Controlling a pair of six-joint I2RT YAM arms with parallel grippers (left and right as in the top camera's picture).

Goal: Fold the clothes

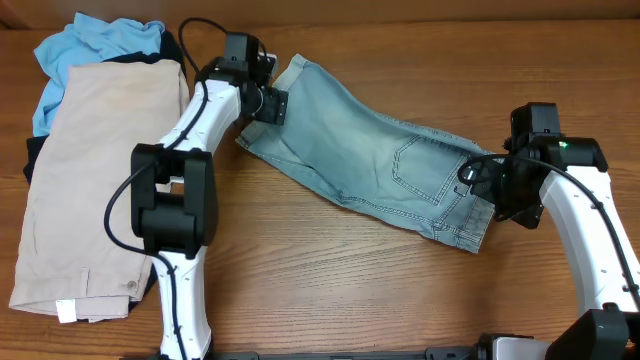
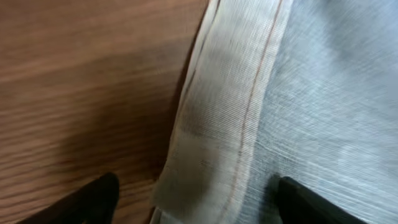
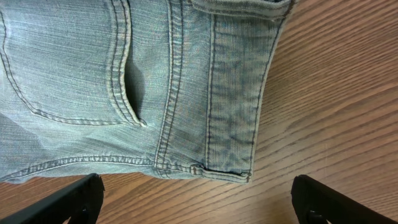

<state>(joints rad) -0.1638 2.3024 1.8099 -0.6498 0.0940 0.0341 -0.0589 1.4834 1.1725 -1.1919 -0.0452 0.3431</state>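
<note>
Denim shorts (image 1: 370, 160), hem (image 2: 211, 124) under left hand (image 2: 196, 202), waistband (image 3: 233, 93) under right hand (image 3: 202, 199)

text: none readable | label: white tag (image 1: 66, 311) on beige shorts (image 1: 100, 170), illegible

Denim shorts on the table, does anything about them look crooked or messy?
Yes. The denim shorts lie diagonally across the table rather than square to its edge, and the leg end at upper left is creased and folded up. Otherwise no damage shows.
</note>
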